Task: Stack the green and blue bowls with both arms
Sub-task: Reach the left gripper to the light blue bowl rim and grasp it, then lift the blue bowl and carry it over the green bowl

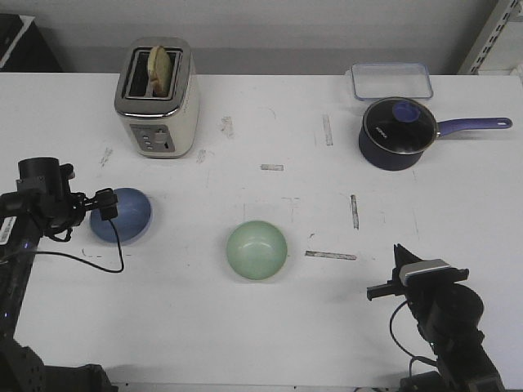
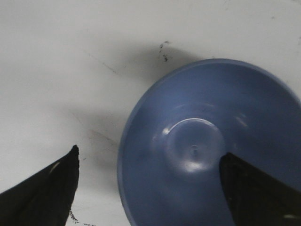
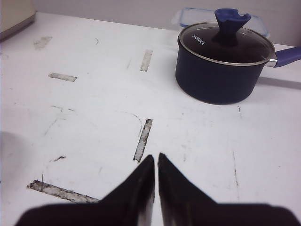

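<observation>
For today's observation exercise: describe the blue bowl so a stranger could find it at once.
Start at the cream toaster at the table's far left. Nearer the robot sits the blue bowl, with the left gripper open around its rim. Unlike the green bowl, it is periwinkle.

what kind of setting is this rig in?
Likely a lab tabletop staged as a kitchen: a scuffed white table with tape marks, a toaster and a lidded saucepan, two robot arms at its near edge.

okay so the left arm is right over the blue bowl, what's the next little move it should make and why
Probably lower the left gripper and close on the blue bowl's rim. The fingers are open and straddle the rim, one over the bowl's inside, one over the table outside. The green bowl sits apart, empty, and the right gripper is shut, away from both.
</observation>
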### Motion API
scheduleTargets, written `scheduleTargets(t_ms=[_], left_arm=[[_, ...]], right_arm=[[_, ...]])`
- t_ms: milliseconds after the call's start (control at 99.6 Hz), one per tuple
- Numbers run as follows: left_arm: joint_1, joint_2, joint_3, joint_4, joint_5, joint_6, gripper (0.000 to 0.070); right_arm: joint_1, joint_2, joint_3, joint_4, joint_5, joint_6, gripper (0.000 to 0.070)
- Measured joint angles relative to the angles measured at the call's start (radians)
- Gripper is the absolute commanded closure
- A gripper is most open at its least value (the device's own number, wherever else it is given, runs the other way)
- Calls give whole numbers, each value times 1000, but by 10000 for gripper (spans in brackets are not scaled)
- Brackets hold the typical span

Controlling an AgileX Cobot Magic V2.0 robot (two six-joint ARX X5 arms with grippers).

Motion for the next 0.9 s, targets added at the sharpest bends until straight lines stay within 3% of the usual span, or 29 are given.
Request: scheduleTargets(t_ms=[60, 141, 432, 804, 904], left_arm=[[14, 34, 0, -4, 0, -1, 158], [27, 66, 0, -4, 0, -2, 248], [33, 94, 0, -3, 1, -3, 700], [35, 94, 0, 4, 4, -6, 700], [35, 92, 13, 0, 42, -14, 700]], right_arm=[[0, 0, 0, 0, 0, -1, 699], [0, 0, 0, 0, 0, -1, 699], [0, 0, 0, 0, 0, -1, 699], [0, 0, 0, 0, 0, -1, 699], [0, 0, 0, 0, 0, -2, 699]])
